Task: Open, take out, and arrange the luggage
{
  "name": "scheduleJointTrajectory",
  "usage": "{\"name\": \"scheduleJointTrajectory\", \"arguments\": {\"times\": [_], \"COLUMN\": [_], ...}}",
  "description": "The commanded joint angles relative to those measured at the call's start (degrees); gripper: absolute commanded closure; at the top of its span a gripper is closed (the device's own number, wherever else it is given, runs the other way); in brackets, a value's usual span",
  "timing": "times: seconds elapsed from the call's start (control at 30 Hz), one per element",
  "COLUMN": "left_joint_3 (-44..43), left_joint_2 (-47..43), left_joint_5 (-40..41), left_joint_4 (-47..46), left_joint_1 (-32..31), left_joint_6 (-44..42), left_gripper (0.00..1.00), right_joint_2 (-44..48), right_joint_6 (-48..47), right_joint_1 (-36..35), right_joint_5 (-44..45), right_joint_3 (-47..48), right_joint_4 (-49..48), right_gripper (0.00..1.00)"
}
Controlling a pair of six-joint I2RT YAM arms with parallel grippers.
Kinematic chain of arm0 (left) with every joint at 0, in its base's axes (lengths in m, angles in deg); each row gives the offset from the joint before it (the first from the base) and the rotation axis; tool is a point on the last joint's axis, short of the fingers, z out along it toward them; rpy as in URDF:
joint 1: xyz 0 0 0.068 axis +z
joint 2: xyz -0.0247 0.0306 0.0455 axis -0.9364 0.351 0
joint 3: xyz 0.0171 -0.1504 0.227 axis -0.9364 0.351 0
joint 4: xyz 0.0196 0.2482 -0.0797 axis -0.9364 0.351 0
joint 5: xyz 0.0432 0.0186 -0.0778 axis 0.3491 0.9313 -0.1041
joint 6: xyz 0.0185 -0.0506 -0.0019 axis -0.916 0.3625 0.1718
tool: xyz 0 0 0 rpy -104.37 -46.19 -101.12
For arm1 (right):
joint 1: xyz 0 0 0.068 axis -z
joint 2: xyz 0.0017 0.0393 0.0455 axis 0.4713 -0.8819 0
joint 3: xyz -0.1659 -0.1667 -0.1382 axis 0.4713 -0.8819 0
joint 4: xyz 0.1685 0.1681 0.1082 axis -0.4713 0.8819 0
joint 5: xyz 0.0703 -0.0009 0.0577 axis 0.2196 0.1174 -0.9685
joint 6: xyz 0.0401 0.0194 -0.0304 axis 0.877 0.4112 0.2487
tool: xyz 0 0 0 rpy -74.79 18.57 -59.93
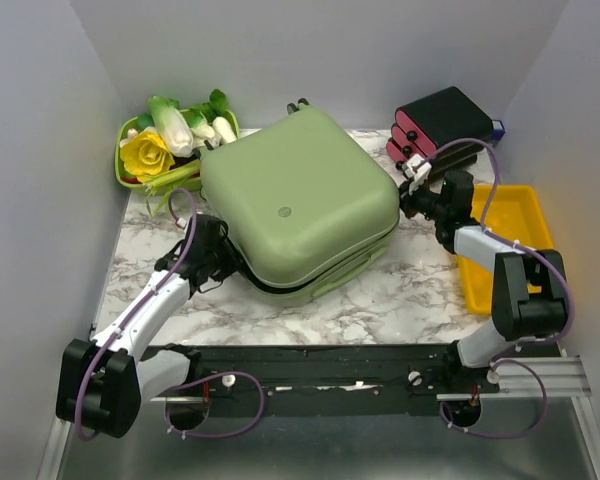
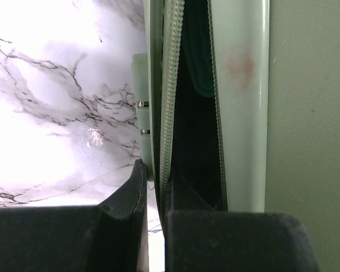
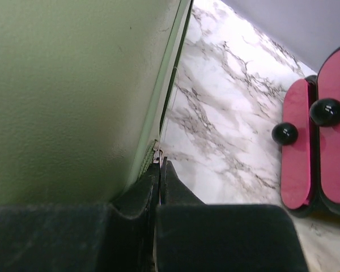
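The luggage [image 1: 300, 200] lies flat in the middle of the surface [image 1: 410, 290], its seam gaping: we judge the opening step is in hand.
Our left tool [image 2: 154, 187], arm stretched low, pinches one shell's zipper rim at the near-left corner. Our right tool [image 3: 160, 170], elbow bent, is pressed shut at the far-right seam. Next, the lid needs lifting clear.

Left gripper [image 2: 157, 177] clamped narrowly, right gripper [image 3: 160, 167] pinched closed, both arms outstretched

Interior of the luggage [image 2: 241, 113]: dark through the parted seam, contents indiscernible. Round logo [image 1: 284, 212]: too small to read. Yellow tray [image 1: 520, 200]: partly hidden behind right arm [image 1: 475, 243].
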Motion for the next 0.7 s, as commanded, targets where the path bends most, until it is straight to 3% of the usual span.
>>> {"name": "scheduleJointTrajectory", "arguments": {"times": [0.0, 0.23, 0.37, 0.4, 0.47, 0.5, 0.53, 0.67], "left_joint_3": [4.34, 4.78, 4.87, 4.87, 4.87, 4.78, 4.78, 4.52], "left_joint_2": [2.34, 2.6, 2.52, 2.34, 2.17, 2.17, 2.17, 2.08], "left_joint_5": [1.21, -0.54, -1.16, -1.42, -1.77, -1.69, -1.86, -2.21], "left_joint_4": [4.41, 3.88, 3.09, 2.91, 2.91, 2.91, 3.0, 3.35], "left_joint_1": [0.56, 0.56, 0.56, 0.56, 0.56, 0.56, 0.56, 0.56], "left_joint_6": [-5.3, -5.74, -5.56, -5.56, -5.74, -5.74, -5.91, -5.91], "left_gripper": [1.0, 1.0, 1.0, 1.0, 1.0, 1.0, 1.0, 1.0], "right_joint_2": [-3.53, -9.51, -7.76, -7.23, -6.53, -6.35, -6.09, -4.16], "right_joint_6": [-1.28, 0.31, -0.21, -0.83, -2.32, -2.85, -3.46, -4.7], "right_joint_1": [-0.76, -0.76, -0.76, -0.85, -0.76, -0.85, -0.76, -0.76], "right_joint_5": [-7.1, -16.86, -15.3, -13.38, -11.35, -9.94, -9.41, -6.16], "right_joint_3": [7.34, 13.85, 11.84, 10.7, 10.25, 10.16, 10.25, 8.85], "right_joint_4": [-8.09, -10.21, -11.61, -11.71, -11.36, -10.92, -10.22, -7.85], "right_gripper": [0.94, 0.88, 0.82, 0.76, 0.73, 0.6, 0.53, 0.41]}}
